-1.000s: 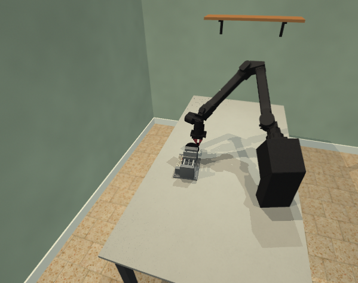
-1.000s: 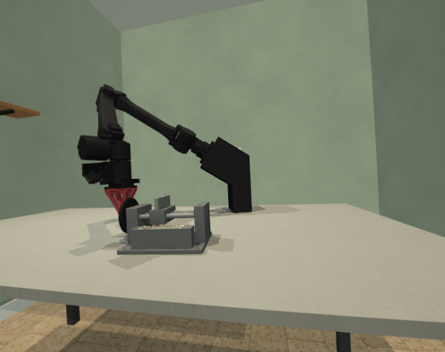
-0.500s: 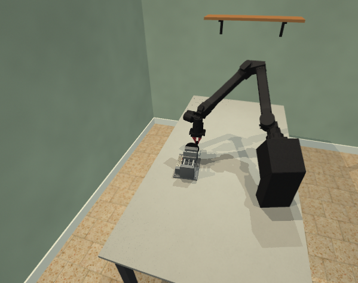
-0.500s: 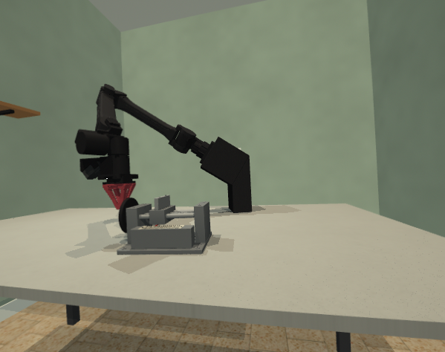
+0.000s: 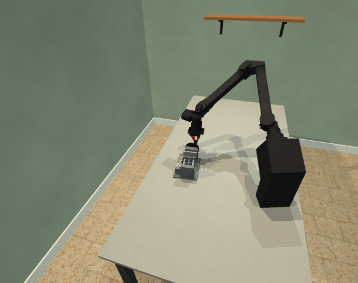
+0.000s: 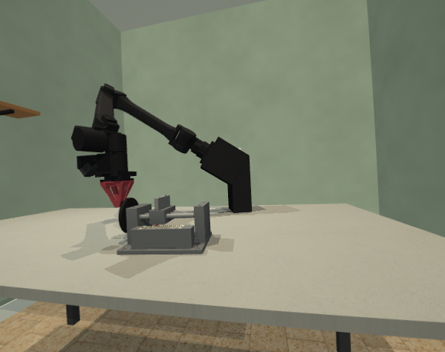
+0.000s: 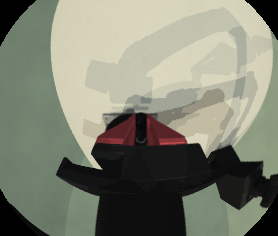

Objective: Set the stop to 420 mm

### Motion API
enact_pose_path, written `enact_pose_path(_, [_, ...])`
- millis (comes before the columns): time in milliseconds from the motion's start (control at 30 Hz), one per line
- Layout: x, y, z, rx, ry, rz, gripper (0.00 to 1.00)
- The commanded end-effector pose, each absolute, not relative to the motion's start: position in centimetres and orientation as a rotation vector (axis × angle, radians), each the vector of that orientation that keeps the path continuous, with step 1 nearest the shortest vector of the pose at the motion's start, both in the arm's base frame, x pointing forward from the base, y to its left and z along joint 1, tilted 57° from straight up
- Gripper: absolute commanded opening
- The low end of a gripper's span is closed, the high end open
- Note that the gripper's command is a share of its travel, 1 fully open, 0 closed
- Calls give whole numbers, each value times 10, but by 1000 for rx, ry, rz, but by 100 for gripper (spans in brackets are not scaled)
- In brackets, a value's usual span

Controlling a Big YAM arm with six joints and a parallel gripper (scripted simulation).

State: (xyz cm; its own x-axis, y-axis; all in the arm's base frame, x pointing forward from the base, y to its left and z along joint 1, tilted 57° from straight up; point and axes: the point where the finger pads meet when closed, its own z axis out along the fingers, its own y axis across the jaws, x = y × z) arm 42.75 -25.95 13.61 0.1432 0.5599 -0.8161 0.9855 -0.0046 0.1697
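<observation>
Gripper (image 5: 195, 141) above black handwheel (image 5: 191, 145).

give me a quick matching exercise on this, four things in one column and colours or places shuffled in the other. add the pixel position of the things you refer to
Column one:
1. handwheel (image 5: 191, 144) (image 6: 122, 217) (image 7: 118, 121)
2. gripper fingers (image 5: 192, 138) (image 6: 108, 186)
3. shelf (image 5: 254, 18) (image 6: 13, 108)
4. base plate (image 6: 160, 250) (image 5: 174, 175)

Column two:
A. orange-brown, up on the wall
B. grey, flat on the table (image 5: 218, 213) (image 6: 309, 261)
C. red
D. black and round, at one end of the grey mechanism

Right pairs: 1-D, 2-C, 3-A, 4-B
</observation>
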Motion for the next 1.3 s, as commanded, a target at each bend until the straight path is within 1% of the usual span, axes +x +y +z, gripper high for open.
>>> enact_pose_path(0, [445, -243, 157, 1633, 1496, -677, 6])
enact_pose_path(1267, [471, -241, 152, 1629, 1518, -682, 6])
